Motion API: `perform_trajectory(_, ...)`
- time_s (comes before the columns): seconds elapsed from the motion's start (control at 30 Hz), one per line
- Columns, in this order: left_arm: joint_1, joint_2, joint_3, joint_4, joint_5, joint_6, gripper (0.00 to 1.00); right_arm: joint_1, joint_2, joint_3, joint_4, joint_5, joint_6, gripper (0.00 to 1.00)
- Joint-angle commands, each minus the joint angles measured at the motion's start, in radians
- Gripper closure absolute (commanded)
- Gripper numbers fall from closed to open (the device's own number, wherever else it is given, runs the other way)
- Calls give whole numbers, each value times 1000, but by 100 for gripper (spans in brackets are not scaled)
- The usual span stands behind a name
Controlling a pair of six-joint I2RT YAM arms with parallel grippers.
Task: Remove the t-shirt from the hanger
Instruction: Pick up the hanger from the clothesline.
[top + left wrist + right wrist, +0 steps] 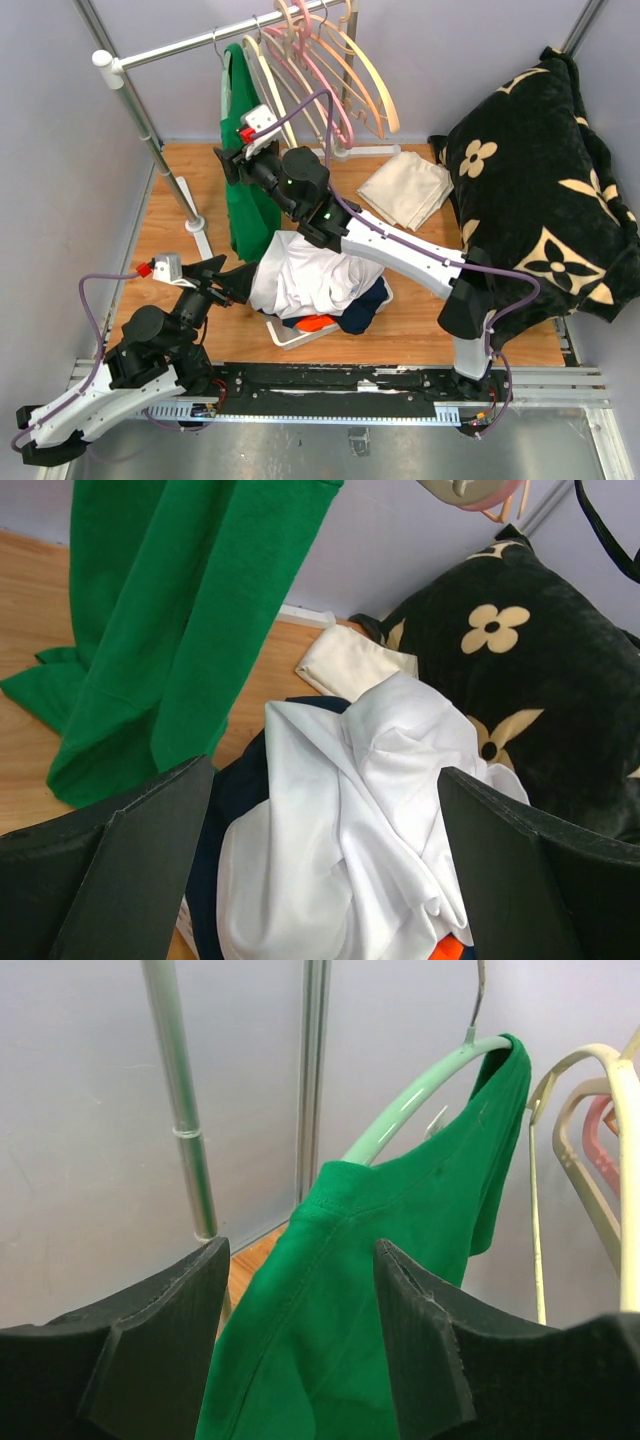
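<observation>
Fingers (150, 1360) of the right gripper (300, 1250) stand partly apart at the shoulder of the green t-shirt (400, 1260). The shoulder seam lies in the gap and close against the right-hand finger, while a strip of wooden table (250, 1255) shows between the cloth and the other finger. The gripper is released, not clenched on the cloth.

The t-shirt hangs on a mint hanger (400, 1110) whose near arm is bare above the slipped shoulder. The far shoulder is draped over the top by the hook. From the top view, the hanger hangs at the left end of the rail (200, 42), with empty cream and pink hangers (330, 70) to its right, and the shirt's hem reaches down toward the table.

The left gripper (225, 278) is spread as wide as it goes and holds nothing. It sits low and points at a white garment (370, 810) heaped over a navy garment (240, 800) in a white basket (290, 335). A folded cream cloth (405, 188) and a black cushion with cream flowers (540, 190) lie beyond.
</observation>
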Motion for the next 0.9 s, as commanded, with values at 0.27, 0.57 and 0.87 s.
perform_trajectory(0.27, -5, -15, -1, -10, -32, -15, 0, 22, 6, 48, -51, 220, 18, 39)
perform_trajectory(0.57, -6, -3, -8, 11, -26, -14, 0, 8, -18, 29, -71, 276, 13, 39)
perform_trajectory(0.87, -5, 4, -5, 23, -24, -6, 0, -8, 4, 71, -103, 272, 13, 44)
